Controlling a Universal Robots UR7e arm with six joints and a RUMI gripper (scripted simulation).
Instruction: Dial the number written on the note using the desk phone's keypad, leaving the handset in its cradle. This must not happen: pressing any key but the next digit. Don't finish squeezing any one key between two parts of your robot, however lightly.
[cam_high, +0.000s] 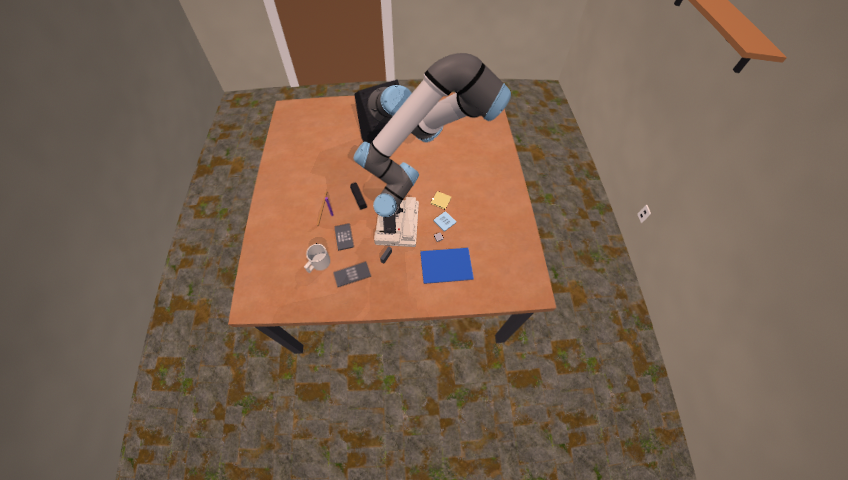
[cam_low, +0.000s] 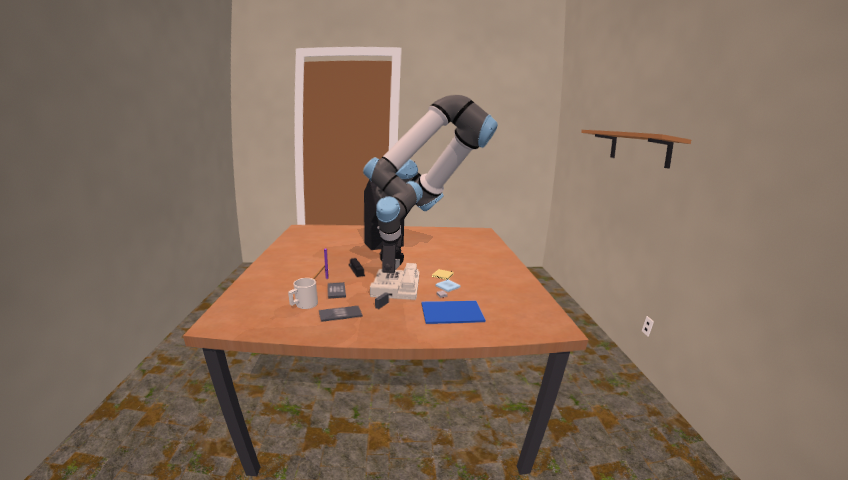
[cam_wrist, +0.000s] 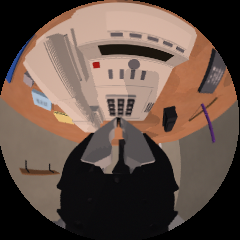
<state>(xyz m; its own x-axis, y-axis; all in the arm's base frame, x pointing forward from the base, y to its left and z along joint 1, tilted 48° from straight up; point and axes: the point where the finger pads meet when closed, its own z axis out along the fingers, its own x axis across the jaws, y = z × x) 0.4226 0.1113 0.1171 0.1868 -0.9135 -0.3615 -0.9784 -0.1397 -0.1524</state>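
Note:
The beige desk phone (cam_high: 401, 226) (cam_low: 400, 284) (cam_wrist: 135, 45) sits mid-table with its handset (cam_wrist: 67, 65) in the cradle. Its dark keypad (cam_wrist: 121, 106) shows in the wrist view just ahead of my fingertips. My gripper (cam_wrist: 118, 117) (cam_high: 389, 226) (cam_low: 390, 270) is shut and empty, pointing straight down over the keypad's near edge; I cannot tell whether the tips touch a key. A pale blue note (cam_high: 444, 220) (cam_low: 447, 285) (cam_wrist: 41, 99) lies right of the phone, with a yellow note (cam_high: 440, 199) (cam_low: 442, 273) (cam_wrist: 63, 118) beyond it.
A white mug (cam_high: 317, 256) (cam_low: 304, 293), two dark keypad devices (cam_high: 343, 236) (cam_high: 351, 273), a black bar (cam_high: 358, 195), a small black block (cam_high: 385, 254) (cam_wrist: 170, 118), a purple pen (cam_high: 328, 205) (cam_wrist: 210, 125) and a blue book (cam_high: 446, 265) (cam_low: 452, 311) surround the phone.

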